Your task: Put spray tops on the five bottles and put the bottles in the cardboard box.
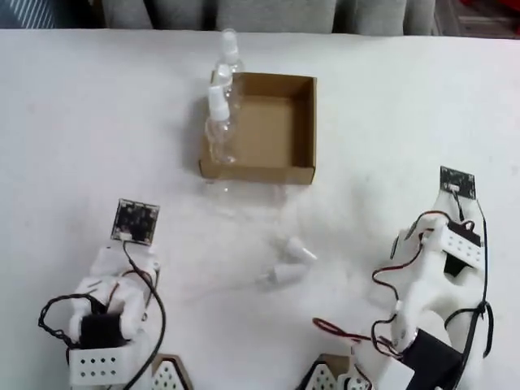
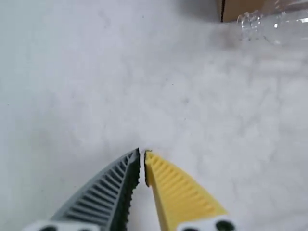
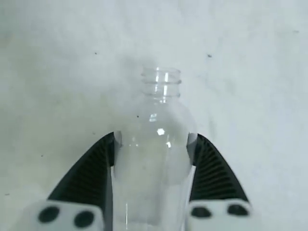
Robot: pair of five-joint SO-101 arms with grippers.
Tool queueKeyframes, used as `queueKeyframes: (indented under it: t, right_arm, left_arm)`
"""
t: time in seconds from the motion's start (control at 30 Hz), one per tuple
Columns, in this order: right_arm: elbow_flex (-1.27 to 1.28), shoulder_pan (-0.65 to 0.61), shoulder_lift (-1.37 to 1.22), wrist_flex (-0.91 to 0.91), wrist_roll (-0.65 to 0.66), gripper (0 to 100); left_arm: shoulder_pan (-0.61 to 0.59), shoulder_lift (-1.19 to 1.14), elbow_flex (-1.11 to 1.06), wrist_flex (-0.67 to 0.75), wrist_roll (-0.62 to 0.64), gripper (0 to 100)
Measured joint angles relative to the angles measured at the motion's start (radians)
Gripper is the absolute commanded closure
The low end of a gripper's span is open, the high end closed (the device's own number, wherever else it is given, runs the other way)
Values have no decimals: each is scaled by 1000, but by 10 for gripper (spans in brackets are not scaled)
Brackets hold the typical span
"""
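Note:
The cardboard box sits at the far middle of the table. Three clear bottles with spray tops stand along its left wall. Another clear bottle without a top lies on the table just in front of the box. Two white spray tops lie loose in the middle. My right gripper is shut on a clear, topless bottle, its neck pointing away from the wrist. My left gripper is shut and holds nothing, low over bare table.
The left arm is at the near left and the right arm at the near right, both well back from the box. White tabletop stretches to either side of the box.

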State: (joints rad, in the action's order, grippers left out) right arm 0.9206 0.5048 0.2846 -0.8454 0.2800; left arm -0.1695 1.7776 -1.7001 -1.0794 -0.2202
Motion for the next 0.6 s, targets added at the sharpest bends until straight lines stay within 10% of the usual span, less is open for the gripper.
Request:
queueKeyframes:
  t: [0.6]
  right_arm:
    - [11, -32, 0, 17, 25, 982]
  left_arm:
    - [0, 8, 0, 12, -21, 972]
